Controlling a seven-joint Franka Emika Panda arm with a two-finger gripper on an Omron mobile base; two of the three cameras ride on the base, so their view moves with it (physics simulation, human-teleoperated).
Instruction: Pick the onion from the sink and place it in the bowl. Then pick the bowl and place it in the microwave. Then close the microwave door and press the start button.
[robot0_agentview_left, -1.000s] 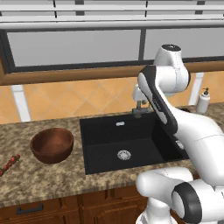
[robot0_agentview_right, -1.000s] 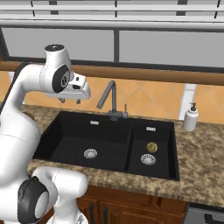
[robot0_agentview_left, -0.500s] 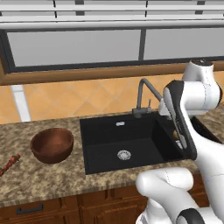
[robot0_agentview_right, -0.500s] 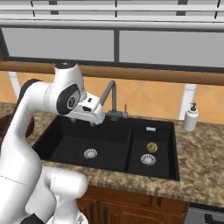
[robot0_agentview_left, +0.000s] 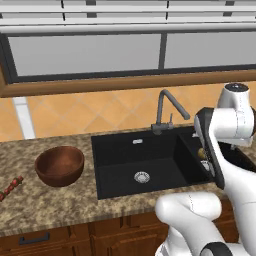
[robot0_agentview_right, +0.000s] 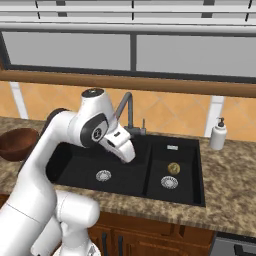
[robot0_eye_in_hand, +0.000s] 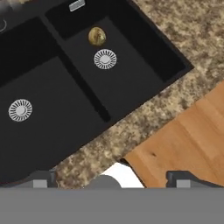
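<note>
In the left base view, the black double sink (robot0_agentview_left: 145, 162) sits in the speckled stone counter (robot0_agentview_left: 60, 205). A grey curved faucet (robot0_agentview_left: 167, 107) stands at the back edge of the sink. The round, deep, reddish-brown wooden bowl (robot0_agentview_left: 59, 165) rests on the counter just left of the sink, and it has nothing in it. The white arm leans over the right side of the sink and hides most of the small basin.

In the right base view, the small, pale yellowish onion (robot0_agentview_right: 173, 168) lies on the floor of the sink's smaller right basin, just behind that basin's round silver drain (robot0_agentview_right: 169, 182). The hand of the arm hangs above the bigger left basin, near the wall between the two basins. A white soap bottle (robot0_agentview_right: 218, 135) stands on the counter to the right of the sink.

In the hand view, the onion (robot0_eye_in_hand: 96, 36) is far from the camera, close beside the small basin's drain. The two-finger gripper (robot0_eye_in_hand: 111, 181) has its dark tips set far apart, so it is wide open and holds nothing.

The onion is probably light and firm. Its skin may be smooth, and it is round, so it could roll or slip. I think the best hold is across its widest middle, coming straight down from above, with a gentle squeeze.
</note>
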